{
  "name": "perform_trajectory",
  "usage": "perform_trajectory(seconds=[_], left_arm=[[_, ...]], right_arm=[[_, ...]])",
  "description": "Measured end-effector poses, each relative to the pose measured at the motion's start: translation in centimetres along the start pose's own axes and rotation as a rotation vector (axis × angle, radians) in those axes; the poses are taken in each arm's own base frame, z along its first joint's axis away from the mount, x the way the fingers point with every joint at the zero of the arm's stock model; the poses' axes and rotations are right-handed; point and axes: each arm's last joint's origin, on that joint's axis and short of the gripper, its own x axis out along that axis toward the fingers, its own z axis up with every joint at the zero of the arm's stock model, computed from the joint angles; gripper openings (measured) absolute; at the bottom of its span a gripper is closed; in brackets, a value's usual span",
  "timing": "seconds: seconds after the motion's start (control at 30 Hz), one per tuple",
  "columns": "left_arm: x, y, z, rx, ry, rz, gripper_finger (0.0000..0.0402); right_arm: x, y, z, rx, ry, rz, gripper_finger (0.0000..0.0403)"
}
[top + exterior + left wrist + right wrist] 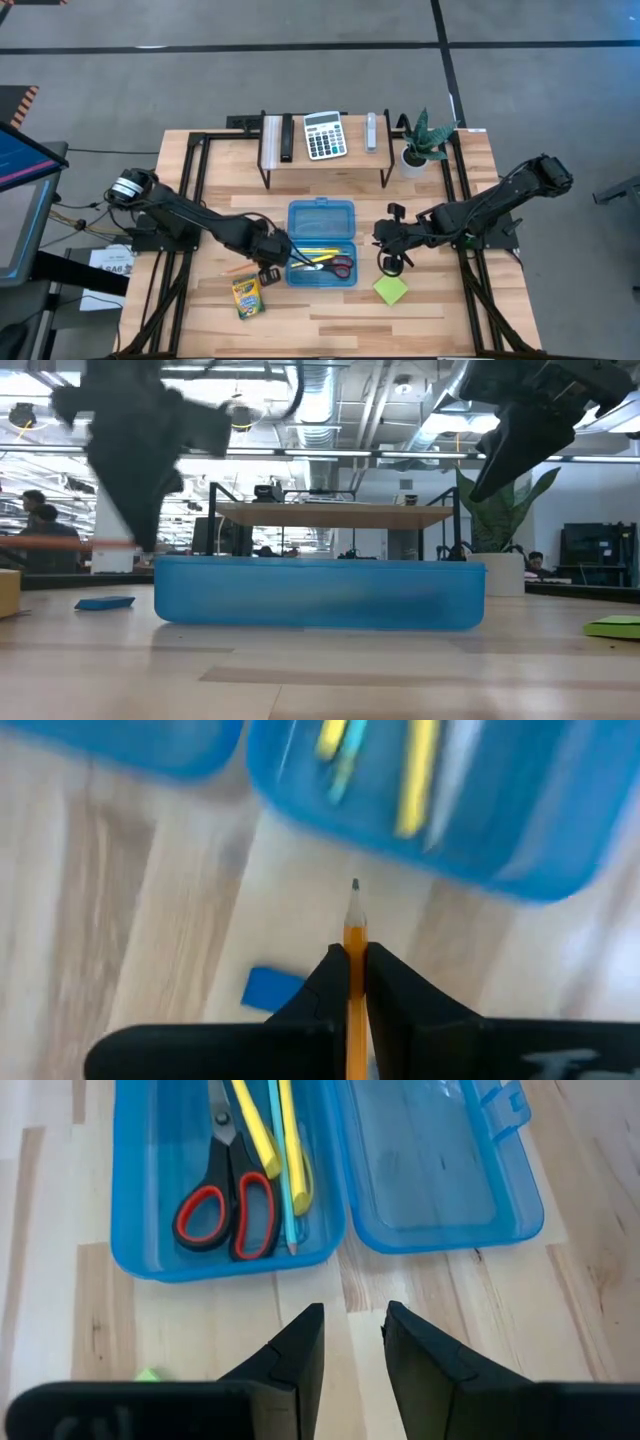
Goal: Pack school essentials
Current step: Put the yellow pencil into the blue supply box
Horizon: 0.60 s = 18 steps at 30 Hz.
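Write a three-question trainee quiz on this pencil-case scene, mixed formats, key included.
1. True or false: the left claw is shut on a pencil.
2. Which item is already inside the blue case? A) crayon box B) red-handled scissors C) sticky-note pad
3. Fill in: the right claw hovers with its fingers ____ near the case.

Key: 1 true. 2 B: the scissors lie in the case; the crayon box and sticky-note pad sit on the table. 3 open.

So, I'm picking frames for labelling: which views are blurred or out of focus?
Left wrist view: the blue case is smeared, though the held pencil is sharper. Low view: the case's near wall and both arms are soft. High and right wrist views look sharp.
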Motion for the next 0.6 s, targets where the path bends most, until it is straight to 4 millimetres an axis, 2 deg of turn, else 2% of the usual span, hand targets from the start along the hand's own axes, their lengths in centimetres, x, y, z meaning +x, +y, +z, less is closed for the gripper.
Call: perform_trajectory(seconds=[0.2, 0.33, 0.43, 0.6], left_arm=[[-3.7, -1.5, 3.0, 0.062, -0.173, -0.040, 0.0000], [-4.9, -2.3, 5.3, 0.142, -0.305, -0.098, 0.0000], [-4.5, -2.7, 7.1, 0.201, -0.348, -0.115, 0.0000], [-2.7, -3.1, 10.4, 0.285, -0.310, -0.118, 0.0000]], right_arm=[[-0.5, -0.2, 0.1, 0.005, -0.013, 0.004, 0.0127], [-2.1, -0.9, -0.1, 0.020, -0.025, 0.002, 0.0127], [-3.7, -1.7, -0.3, 0.056, -0.059, -0.046, 0.0127], [-5.9, -2.8, -0.5, 0.093, -0.125, -0.069, 0.0127]])
